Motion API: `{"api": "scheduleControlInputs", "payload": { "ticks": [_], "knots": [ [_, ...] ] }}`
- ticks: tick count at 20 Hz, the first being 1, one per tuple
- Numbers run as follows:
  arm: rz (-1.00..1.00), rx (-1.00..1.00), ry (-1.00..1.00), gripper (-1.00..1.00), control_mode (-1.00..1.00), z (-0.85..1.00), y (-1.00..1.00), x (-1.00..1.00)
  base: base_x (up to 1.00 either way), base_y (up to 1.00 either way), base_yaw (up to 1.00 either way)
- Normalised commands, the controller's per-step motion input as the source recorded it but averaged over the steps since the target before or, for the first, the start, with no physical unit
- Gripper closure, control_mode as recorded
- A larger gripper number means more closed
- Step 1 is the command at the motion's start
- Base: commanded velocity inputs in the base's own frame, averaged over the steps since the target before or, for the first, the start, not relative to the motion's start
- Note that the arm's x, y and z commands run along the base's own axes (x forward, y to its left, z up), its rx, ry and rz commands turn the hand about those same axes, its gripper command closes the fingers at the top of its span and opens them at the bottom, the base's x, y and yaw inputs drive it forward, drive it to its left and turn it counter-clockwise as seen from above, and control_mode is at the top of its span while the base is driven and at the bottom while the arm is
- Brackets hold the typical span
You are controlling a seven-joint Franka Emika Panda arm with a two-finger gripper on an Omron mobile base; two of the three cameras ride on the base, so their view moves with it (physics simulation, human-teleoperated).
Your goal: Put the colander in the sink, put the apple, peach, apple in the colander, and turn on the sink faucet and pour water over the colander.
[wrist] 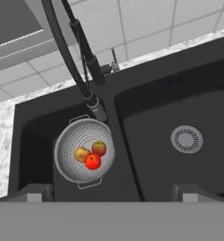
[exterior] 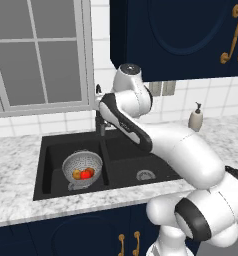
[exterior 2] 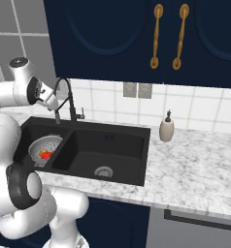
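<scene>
the gripper [wrist: 111, 195] hangs above the sink [wrist: 147, 84], its fingertips [wrist: 33, 194] wide apart and holding nothing. in the left basin of the sink sits the colander [wrist: 67, 157] with a red apple [wrist: 92, 161], a second apple [wrist: 100, 148] and the peach [wrist: 81, 154] inside. behind the colander rises the sink faucet [wrist: 85, 61], its spout end over the colander's far rim.

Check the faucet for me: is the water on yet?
Off, apparently: no stream falls from the sink faucet, whose spout ends above the colander.
</scene>
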Motion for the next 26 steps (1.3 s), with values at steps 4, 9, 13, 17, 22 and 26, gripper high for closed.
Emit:
{"api": "scheduleControlInputs", "payload": {
  "ticks": [4, 9, 13, 17, 22, 26],
  "knots": [
    [0.00, -0.02, 0.00, -1.00, -1.00, -0.03, 0.08, 0.92, 0.00, 0.00, 0.00],
    [0.00, -0.04, 0.01, -1.00, -1.00, -0.05, 0.32, 0.72, 0.00, 0.00, 0.00],
    [0.00, -0.01, 0.00, -1.00, -1.00, -0.14, 0.12, 0.56, 0.00, 0.00, 0.00],
    [0.00, 0.00, 0.00, -1.00, -1.00, -0.25, 0.00, 0.35, 0.00, 0.00, 0.00],
    [0.00, 0.00, 0.00, -1.00, -1.00, -0.21, 0.00, 0.36, 0.00, 0.00, 0.00],
    [0.00, 0.00, 0.00, -1.00, -1.00, -0.16, 0.00, 0.38, 0.00, 0.00, 0.00]
  ]
}}
